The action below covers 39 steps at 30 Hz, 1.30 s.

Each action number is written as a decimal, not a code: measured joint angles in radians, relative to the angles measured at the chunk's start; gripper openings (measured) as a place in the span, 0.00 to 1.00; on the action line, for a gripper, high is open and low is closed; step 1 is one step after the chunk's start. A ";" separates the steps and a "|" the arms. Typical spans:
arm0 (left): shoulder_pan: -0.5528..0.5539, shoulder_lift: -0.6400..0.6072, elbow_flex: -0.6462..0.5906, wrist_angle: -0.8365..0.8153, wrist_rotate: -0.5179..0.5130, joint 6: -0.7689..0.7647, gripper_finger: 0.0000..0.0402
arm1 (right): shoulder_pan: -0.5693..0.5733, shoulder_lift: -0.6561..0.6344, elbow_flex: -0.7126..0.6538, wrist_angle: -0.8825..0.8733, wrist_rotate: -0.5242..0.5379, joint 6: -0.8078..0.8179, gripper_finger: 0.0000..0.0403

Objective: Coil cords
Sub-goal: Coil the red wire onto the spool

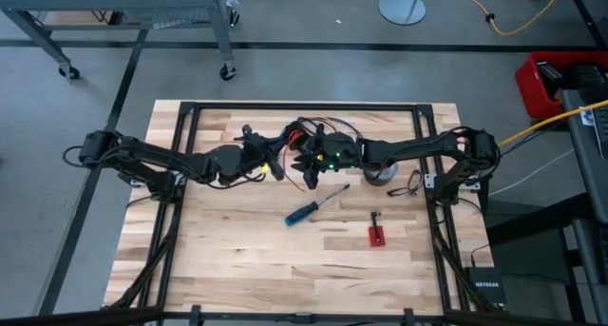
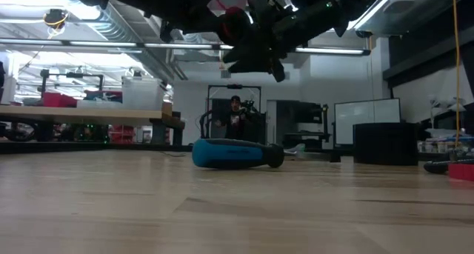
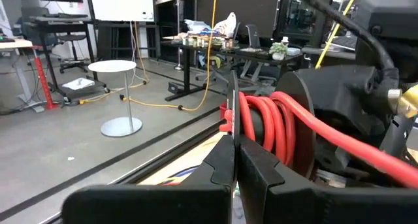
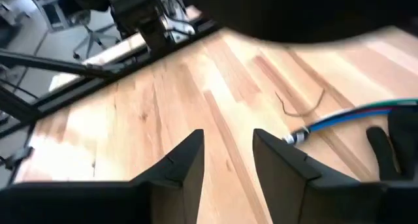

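A red cord (image 3: pixel 264 123) is wound in several turns on a black spool held in the air above the table's middle (image 1: pixel 302 129). One strand (image 3: pixel 356 147) runs off it past the other arm. My left gripper (image 3: pixel 234 162), level, is shut on the spool's thin black flange. My right gripper (image 4: pixel 227 160) hangs just right of it (image 1: pixel 310 169), tipped down toward the table, open with nothing between its fingers. In the low view the red coil (image 2: pixel 235 23) sits high among both dark grippers. My left gripper pinches the thin black flange (image 3: pixel 234 119) of the spool by its edge between its two fingers. The fingers come level from the table's left. The spool is lifted clear of the table, with the red turns lying right behind the flange.
A blue-handled screwdriver (image 1: pixel 312 208) lies on the wood below the grippers, a small red block (image 1: pixel 377 235) to its right. A grey roll (image 1: pixel 378 177) and a dark loose cord (image 1: pixel 408 185) sit under the right arm. A thin wire (image 4: pixel 300 108) lies on the boards.
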 joint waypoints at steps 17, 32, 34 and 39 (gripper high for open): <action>0.001 -0.055 0.000 -0.027 -0.036 0.134 0.00 | -0.002 -0.001 0.000 -0.154 -0.090 0.000 0.33; 0.001 -0.073 0.000 -0.077 -0.061 0.151 0.00 | -0.022 -0.001 0.000 -0.019 -0.468 0.007 0.33; 0.000 -0.073 0.000 -0.078 -0.061 0.150 0.00 | -0.022 -0.001 0.000 -0.019 -0.473 0.007 0.33; -0.002 -0.073 0.000 -0.080 -0.061 0.123 0.00 | -0.022 -0.001 0.000 -0.015 -0.472 0.007 0.33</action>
